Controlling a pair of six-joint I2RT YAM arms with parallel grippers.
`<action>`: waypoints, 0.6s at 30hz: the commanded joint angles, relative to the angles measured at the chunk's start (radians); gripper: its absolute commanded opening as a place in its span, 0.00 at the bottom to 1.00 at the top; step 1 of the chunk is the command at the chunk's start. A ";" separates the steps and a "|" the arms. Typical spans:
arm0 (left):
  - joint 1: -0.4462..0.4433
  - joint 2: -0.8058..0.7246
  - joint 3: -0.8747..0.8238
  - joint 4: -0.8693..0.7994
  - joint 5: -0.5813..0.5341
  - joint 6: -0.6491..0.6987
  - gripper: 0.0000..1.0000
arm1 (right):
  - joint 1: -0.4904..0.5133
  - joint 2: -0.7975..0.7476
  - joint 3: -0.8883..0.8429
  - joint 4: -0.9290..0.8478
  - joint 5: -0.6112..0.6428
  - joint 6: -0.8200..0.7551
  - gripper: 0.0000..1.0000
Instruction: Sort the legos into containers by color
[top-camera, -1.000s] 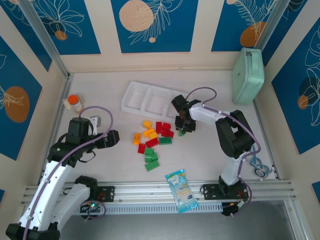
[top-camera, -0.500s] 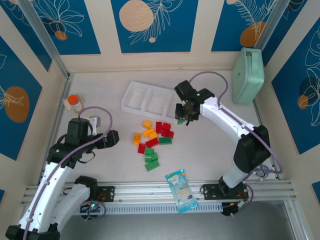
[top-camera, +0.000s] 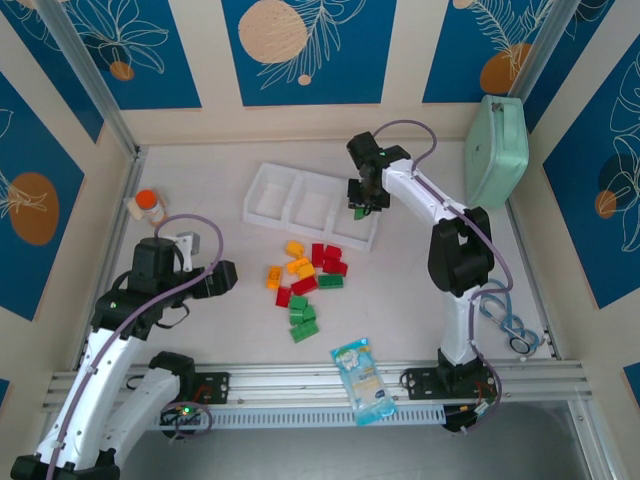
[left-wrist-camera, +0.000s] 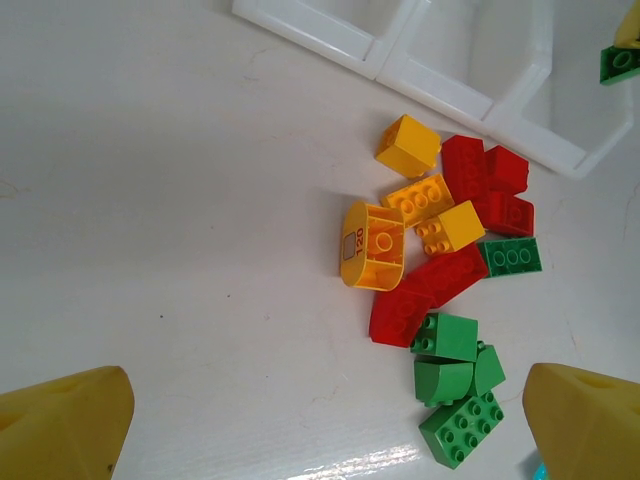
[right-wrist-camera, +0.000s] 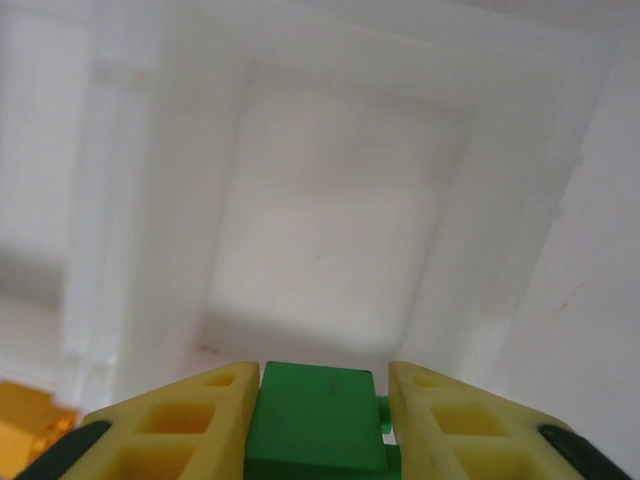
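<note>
From above, one white tray of three compartments is lying in the upper middle. The right gripper is hanging over its right-hand compartment, pinching one green brick. The loose bricks are sitting in one pile just below the tray, and the left gripper is resting left of them, jaws spread. The left wrist camera is showing two yellow fingers wide apart in the bottom corners, with four yellow, five red and four or five green bricks lying on the table above them. The right wrist camera is showing the green brick clamped between two yellow fingers at low centre, over a compartment's bare floor.
</note>
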 joint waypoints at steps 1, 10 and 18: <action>-0.003 -0.009 -0.009 0.008 -0.014 0.017 0.99 | -0.015 0.018 0.066 -0.036 -0.018 -0.025 0.45; -0.003 -0.004 -0.007 0.008 -0.014 0.020 0.99 | 0.009 -0.046 0.082 -0.117 -0.013 0.032 0.84; -0.003 -0.036 -0.007 0.005 -0.022 0.019 0.99 | 0.097 -0.319 -0.179 -0.076 -0.195 0.095 0.99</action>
